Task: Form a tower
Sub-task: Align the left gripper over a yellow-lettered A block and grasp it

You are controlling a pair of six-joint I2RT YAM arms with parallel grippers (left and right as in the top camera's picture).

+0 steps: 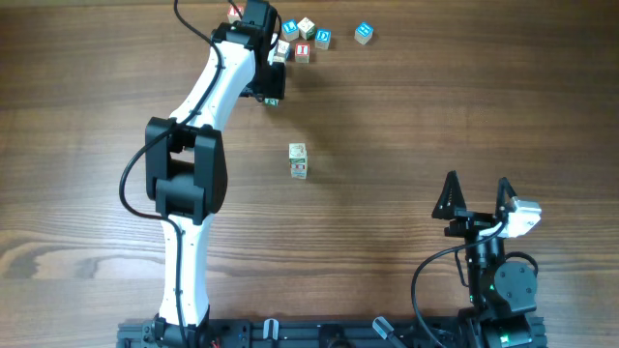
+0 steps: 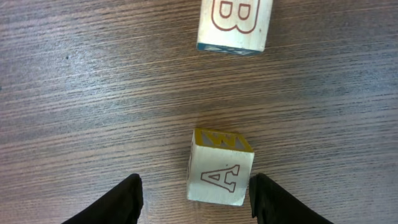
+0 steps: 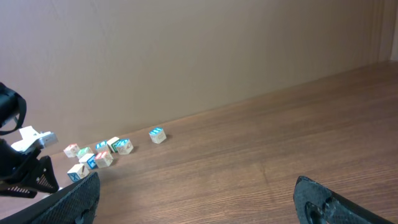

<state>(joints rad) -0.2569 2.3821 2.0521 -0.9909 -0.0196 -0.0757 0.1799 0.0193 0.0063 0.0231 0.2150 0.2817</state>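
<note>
The tower is a short one-cube-wide column of pale letter cubes standing alone mid-table. My left gripper is stretched to the far edge among the loose cubes. In the left wrist view it is open around a pale cube marked A with a yellow side. That cube rests on the wood close to the right finger, with a wide gap to the left finger. A cube marked B lies further ahead. My right gripper stands open near the front right, with nothing between its fingers.
Several loose letter cubes lie at the far edge, one with a blue top apart to the right. The right wrist view shows the same cluster far off, before a plain brown wall.
</note>
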